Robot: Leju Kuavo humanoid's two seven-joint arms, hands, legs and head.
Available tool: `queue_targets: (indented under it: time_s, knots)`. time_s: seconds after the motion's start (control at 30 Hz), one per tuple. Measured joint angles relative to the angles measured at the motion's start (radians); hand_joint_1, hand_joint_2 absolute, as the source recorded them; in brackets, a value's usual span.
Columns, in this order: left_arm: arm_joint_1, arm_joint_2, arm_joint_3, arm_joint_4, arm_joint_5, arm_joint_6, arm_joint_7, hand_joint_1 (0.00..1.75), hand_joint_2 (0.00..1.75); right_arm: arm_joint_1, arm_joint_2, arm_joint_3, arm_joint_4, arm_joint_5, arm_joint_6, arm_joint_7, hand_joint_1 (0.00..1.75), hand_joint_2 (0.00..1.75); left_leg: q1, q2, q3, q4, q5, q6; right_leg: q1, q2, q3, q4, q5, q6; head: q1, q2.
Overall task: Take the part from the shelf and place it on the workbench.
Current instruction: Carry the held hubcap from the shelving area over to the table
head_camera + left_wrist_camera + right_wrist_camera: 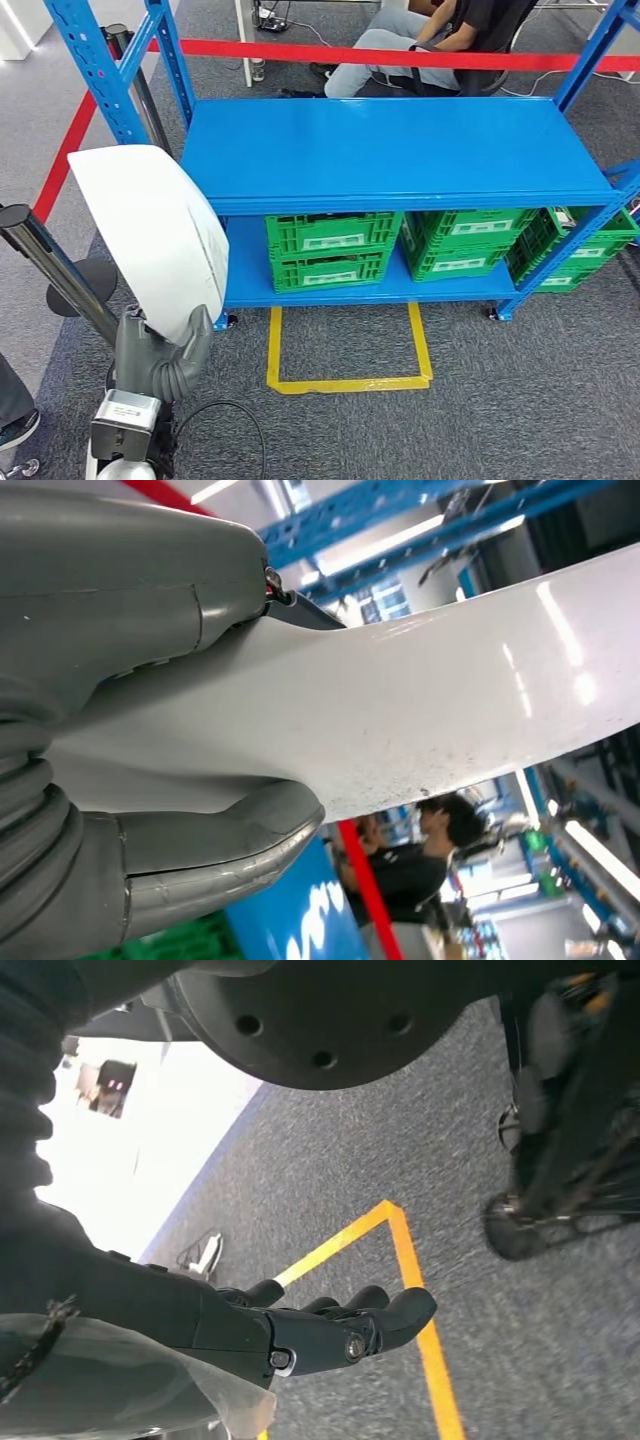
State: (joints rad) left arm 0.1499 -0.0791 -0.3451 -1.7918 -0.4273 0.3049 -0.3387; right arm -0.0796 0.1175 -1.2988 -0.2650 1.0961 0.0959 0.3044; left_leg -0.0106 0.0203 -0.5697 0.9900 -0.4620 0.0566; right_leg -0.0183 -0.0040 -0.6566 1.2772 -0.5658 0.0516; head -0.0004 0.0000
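Left hand gripping the white part, raised in front of the blue shelf, near its left end. Right hand hanging over the carpet, fingers loosely extended, holding nothing.

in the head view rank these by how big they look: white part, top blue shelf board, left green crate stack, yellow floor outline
1. top blue shelf board, widest by far.
2. white part in the left hand, though it sits near the camera, which inflates it.
3 and 4. yellow floor outline and left green crate stack look about alike; no firm rank.
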Motion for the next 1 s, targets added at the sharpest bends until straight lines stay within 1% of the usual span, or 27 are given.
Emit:
queue_targets:
  time_s: [0.03,0.07,0.1,0.13,0.17,0.2,0.23,0.27,0.3,0.33,0.4,0.43,0.47,0.5,0.53,0.57,0.6,0.63,0.67,0.73,0.77,0.8,0.83,0.9,0.93,0.97,1.0]
  knots:
    - [-0.003,-0.001,0.002,0.005,0.006,-0.003,-0.001,1.75,1.75,-0.001,0.000,-0.004,-0.001,-0.005,0.000,0.000,0.00,1.75,-0.003,0.006,-0.011,0.001,0.009,0.000,0.003,-0.007,0.048,-0.050,0.027,-0.006,0.000,0.000]
    - [-0.007,-0.004,0.003,0.009,0.011,-0.006,-0.002,1.75,1.75,-0.003,0.000,-0.007,-0.003,-0.009,-0.001,0.000,0.00,1.75,-0.006,0.013,-0.018,0.001,0.018,-0.002,0.008,-0.022,0.110,-0.127,0.038,-0.014,0.000,0.000]
    - [-0.011,-0.006,0.004,0.012,0.016,-0.007,-0.004,1.75,1.75,-0.005,0.000,-0.010,-0.005,-0.012,-0.001,0.000,0.00,1.75,-0.008,0.020,-0.023,0.003,0.026,-0.006,0.014,-0.038,0.174,-0.213,0.034,-0.021,0.000,0.000]
    - [-0.014,-0.008,0.005,0.014,0.018,-0.008,-0.005,1.75,1.75,-0.008,0.000,-0.011,-0.007,-0.014,0.000,0.000,0.00,1.75,-0.010,0.030,-0.027,0.004,0.034,-0.010,0.020,-0.051,0.219,-0.285,0.021,-0.026,0.000,0.000]
    - [-0.018,-0.010,0.005,0.016,0.020,-0.009,-0.006,1.75,1.75,-0.011,0.000,-0.013,-0.009,-0.015,0.000,-0.001,0.00,1.75,-0.010,0.041,-0.030,0.005,0.043,-0.015,0.024,-0.056,0.243,-0.330,0.009,-0.030,0.000,0.000]
    - [-0.020,-0.011,0.005,0.018,0.020,-0.009,-0.006,1.75,1.75,-0.011,0.000,-0.015,-0.009,-0.016,0.001,-0.002,0.00,1.75,-0.009,0.052,-0.033,0.005,0.051,-0.020,0.025,-0.050,0.245,-0.350,0.007,-0.034,0.001,0.000]
    - [-0.023,-0.012,0.006,0.021,0.020,-0.010,-0.007,1.75,1.75,-0.009,0.001,-0.018,-0.009,-0.017,0.001,-0.003,0.00,1.75,-0.008,0.055,-0.037,0.007,0.052,-0.026,0.024,-0.043,0.234,-0.352,0.014,-0.039,0.001,0.000]
    - [-0.024,-0.013,0.006,0.024,0.021,-0.011,-0.007,1.75,1.75,-0.007,0.002,-0.021,-0.009,-0.017,0.001,-0.004,0.00,1.75,-0.006,0.047,-0.042,0.017,0.037,-0.033,0.022,-0.036,0.224,-0.352,0.024,-0.047,0.000,0.000]
    - [-0.025,-0.014,0.006,0.027,0.023,-0.012,-0.007,1.75,1.75,-0.005,0.003,-0.023,-0.010,-0.018,0.001,-0.003,0.00,1.75,-0.004,0.031,-0.049,0.042,0.002,-0.040,0.020,-0.030,0.212,-0.353,0.037,-0.054,-0.002,0.000]
    - [-0.025,-0.014,0.006,0.029,0.030,-0.015,-0.008,1.75,1.75,-0.004,0.004,-0.025,-0.011,-0.019,0.001,-0.001,0.00,1.75,-0.002,0.013,-0.060,0.086,-0.048,-0.046,0.018,-0.024,0.199,-0.353,0.050,-0.059,-0.003,0.000]
    - [-0.026,-0.013,0.006,0.036,0.049,-0.023,-0.014,1.75,1.75,-0.004,0.004,-0.028,-0.013,-0.021,0.001,0.003,0.00,1.75,0.002,-0.007,-0.082,0.211,-0.144,-0.053,0.019,-0.009,0.170,-0.346,0.074,-0.063,-0.004,0.000]
    - [-0.027,-0.013,0.006,0.040,0.061,-0.026,-0.018,1.75,1.75,-0.003,0.004,-0.030,-0.014,-0.023,0.001,0.003,0.00,1.75,0.003,-0.008,-0.085,0.262,-0.162,-0.054,0.020,0.000,0.153,-0.341,0.086,-0.063,-0.004,0.000]
    - [-0.029,-0.014,0.006,0.045,0.071,-0.029,-0.024,1.75,1.75,-0.003,0.005,-0.032,-0.015,-0.025,0.001,0.002,0.00,1.75,0.003,-0.009,-0.076,0.286,-0.157,-0.053,0.020,0.010,0.134,-0.332,0.097,-0.062,-0.004,0.000]
    - [-0.031,-0.014,0.006,0.049,0.082,-0.031,-0.030,1.75,1.75,-0.003,0.006,-0.034,-0.016,-0.027,0.002,0.002,0.00,1.75,0.004,-0.011,-0.052,0.275,-0.132,-0.052,0.020,0.020,0.113,-0.323,0.106,-0.059,-0.004,0.000]
    - [-0.033,-0.014,0.007,0.053,0.091,-0.033,-0.036,1.75,1.75,-0.002,0.008,-0.036,-0.017,-0.029,0.002,0.002,0.00,1.75,0.004,-0.019,-0.013,0.229,-0.102,-0.049,0.020,0.031,0.093,-0.312,0.113,-0.057,-0.004,0.000]
    - [-0.037,-0.014,0.008,0.055,0.101,-0.037,-0.040,1.75,1.75,-0.002,0.010,-0.038,-0.017,-0.030,0.002,0.002,0.00,1.75,0.004,-0.039,0.035,0.162,-0.085,-0.042,0.019,0.040,0.076,-0.301,0.120,-0.053,-0.004,0.000]
    - [-0.039,-0.015,0.010,0.057,0.109,-0.041,-0.044,1.75,1.75,-0.003,0.013,-0.040,-0.018,-0.031,0.002,0.002,0.00,1.75,0.005,-0.063,0.081,0.091,-0.081,-0.036,0.020,0.051,0.061,-0.292,0.127,-0.048,-0.004,0.000]
    - [-0.042,-0.015,0.012,0.059,0.117,-0.048,-0.046,1.75,1.75,-0.003,0.017,-0.042,-0.020,-0.033,0.003,0.003,0.00,1.75,0.005,-0.083,0.112,0.038,-0.087,-0.031,0.019,0.060,0.051,-0.285,0.134,-0.043,-0.004,0.000]
    - [-0.044,-0.015,0.014,0.061,0.123,-0.055,-0.048,1.75,1.75,-0.003,0.019,-0.045,-0.023,-0.034,0.003,0.003,0.00,1.75,0.004,-0.095,0.128,0.006,-0.097,-0.027,0.018,0.069,0.043,-0.282,0.143,-0.036,-0.004,0.000]
    - [-0.050,-0.016,0.018,0.065,0.130,-0.072,-0.048,1.75,1.75,0.000,0.023,-0.051,-0.028,-0.038,0.003,0.002,0.00,1.75,0.003,-0.079,0.124,-0.006,-0.089,-0.020,0.015,0.087,0.032,-0.282,0.161,-0.023,-0.004,0.000]
    - [-0.054,-0.016,0.020,0.068,0.132,-0.079,-0.047,1.75,1.75,0.002,0.025,-0.055,-0.031,-0.039,0.002,0.001,0.00,1.75,0.004,-0.067,0.116,-0.007,-0.079,-0.014,0.014,0.083,0.024,-0.277,0.154,-0.019,-0.003,0.000]
    - [-0.057,-0.017,0.022,0.069,0.133,-0.084,-0.046,1.75,1.75,0.004,0.027,-0.058,-0.033,-0.041,0.002,0.000,0.00,1.75,0.006,-0.054,0.105,-0.010,-0.067,-0.007,0.014,0.071,0.013,-0.258,0.128,-0.014,0.000,0.000]
    - [-0.060,-0.017,0.025,0.071,0.134,-0.088,-0.045,1.75,1.75,0.005,0.030,-0.059,-0.035,-0.044,0.001,0.000,0.00,1.75,0.009,-0.039,0.092,-0.012,-0.056,-0.003,0.012,0.052,-0.002,-0.221,0.083,-0.010,0.002,0.000]
    - [-0.063,-0.018,0.035,0.076,0.136,-0.093,-0.043,1.75,1.75,0.006,0.037,-0.063,-0.041,-0.047,-0.002,0.000,0.00,1.75,0.008,-0.013,0.064,-0.010,-0.035,0.001,0.008,0.020,-0.031,-0.104,-0.018,0.000,0.008,0.000]
    - [-0.065,-0.018,0.041,0.078,0.136,-0.095,-0.041,1.75,1.75,0.006,0.041,-0.065,-0.044,-0.048,-0.003,0.001,0.00,1.75,0.008,0.000,0.049,-0.009,-0.024,0.000,0.005,0.014,-0.038,-0.046,-0.041,0.005,0.008,0.000]
    - [-0.067,-0.017,0.047,0.082,0.137,-0.097,-0.040,1.75,1.75,0.006,0.044,-0.069,-0.047,-0.049,-0.004,0.001,0.00,1.75,0.008,0.014,0.033,-0.007,-0.013,-0.002,0.002,0.011,-0.035,-0.009,-0.037,0.009,0.008,0.000]
    - [-0.069,-0.017,0.052,0.084,0.137,-0.099,-0.040,1.75,1.75,0.007,0.047,-0.072,-0.051,-0.049,-0.005,0.001,0.00,1.75,0.008,0.027,0.016,-0.004,-0.002,-0.005,-0.002,0.008,-0.018,0.001,-0.010,0.013,0.008,0.000]
